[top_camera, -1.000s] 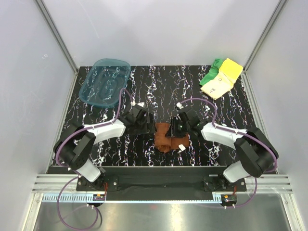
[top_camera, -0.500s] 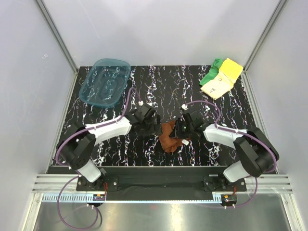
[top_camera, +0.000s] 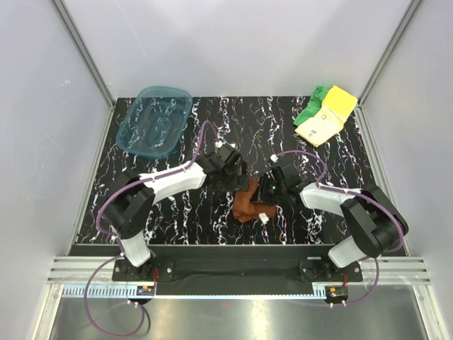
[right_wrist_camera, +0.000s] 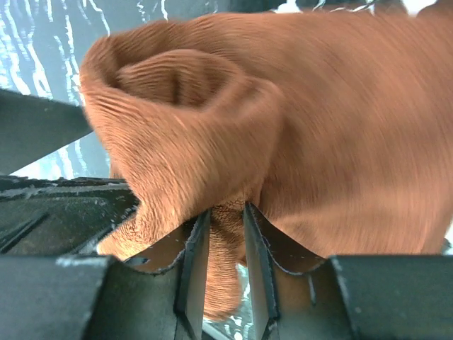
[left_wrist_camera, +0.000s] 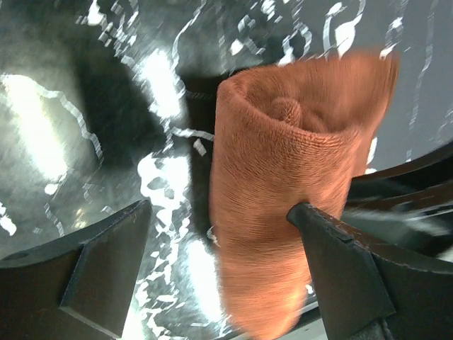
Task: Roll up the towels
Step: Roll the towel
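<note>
Right fingers [right_wrist_camera: 192, 276] are pinching a fold of the half-rolled rust-brown towel [top_camera: 245, 206], lying low-centre in the overhead view on the marbled surface [top_camera: 233, 120]; left fingers [left_wrist_camera: 106, 265] are standing wide open around the roll, gripping nothing. Any sideways tug is likely risking the loose coil unwinding

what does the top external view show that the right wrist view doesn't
Only the top external view: the teal tray at the far left, and the green towel and pale yellow towel at the far right corner. Only the right wrist view: the right gripper pinching a fold of cloth, and the spiral of the rolled end. Both: the rust-brown towel, lying between the two arms.
</note>
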You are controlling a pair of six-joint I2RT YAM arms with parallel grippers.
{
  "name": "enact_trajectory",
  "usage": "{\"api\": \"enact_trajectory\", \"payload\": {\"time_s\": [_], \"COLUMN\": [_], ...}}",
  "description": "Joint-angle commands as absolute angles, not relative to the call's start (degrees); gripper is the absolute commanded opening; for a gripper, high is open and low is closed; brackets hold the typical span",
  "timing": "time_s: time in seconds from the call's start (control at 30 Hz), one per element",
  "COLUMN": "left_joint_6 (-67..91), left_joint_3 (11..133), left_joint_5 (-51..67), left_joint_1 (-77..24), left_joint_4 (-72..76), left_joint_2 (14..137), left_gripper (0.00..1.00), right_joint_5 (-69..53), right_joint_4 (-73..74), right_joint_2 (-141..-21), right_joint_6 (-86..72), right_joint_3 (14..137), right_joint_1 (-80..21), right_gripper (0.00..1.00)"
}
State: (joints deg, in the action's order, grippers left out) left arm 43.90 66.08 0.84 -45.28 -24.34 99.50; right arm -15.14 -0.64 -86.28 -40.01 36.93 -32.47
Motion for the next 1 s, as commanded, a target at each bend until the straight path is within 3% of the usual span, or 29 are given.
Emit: {"api": "enact_trajectory", "payload": {"time_s": [0.0, 0.3, 0.67, 0.97], "left_joint_6": [44.6, 44.1, 40.3, 40.4], "left_joint_3": [70.7, 69.4, 60.6, 48.7], "left_joint_5": [2.7, 2.5, 0.8, 12.3], "left_joint_1": [-46.0, -46.0, -41.3, -41.2], "left_joint_4": [-22.9, -22.9, -21.3, -6.2], "left_joint_2": [100.8, 98.8, 91.9, 88.7], "left_gripper": [0.9, 0.9, 0.91, 0.93], "right_joint_5": [-20.6, -23.6, -17.4, -18.2], "right_joint_4": [-6.8, -19.5, -7.5, -9.1], "right_joint_2": [-89.2, -94.8, -87.5, -89.5], "right_joint_6": [-44.4, -53.3, -47.9, -48.9], "right_joint_3": [37.1, 35.9, 37.2, 37.4], "right_joint_1": [-32.7, -32.7, -32.8, -32.7], "right_gripper": [0.34, 0.34, 0.35, 0.34]}}
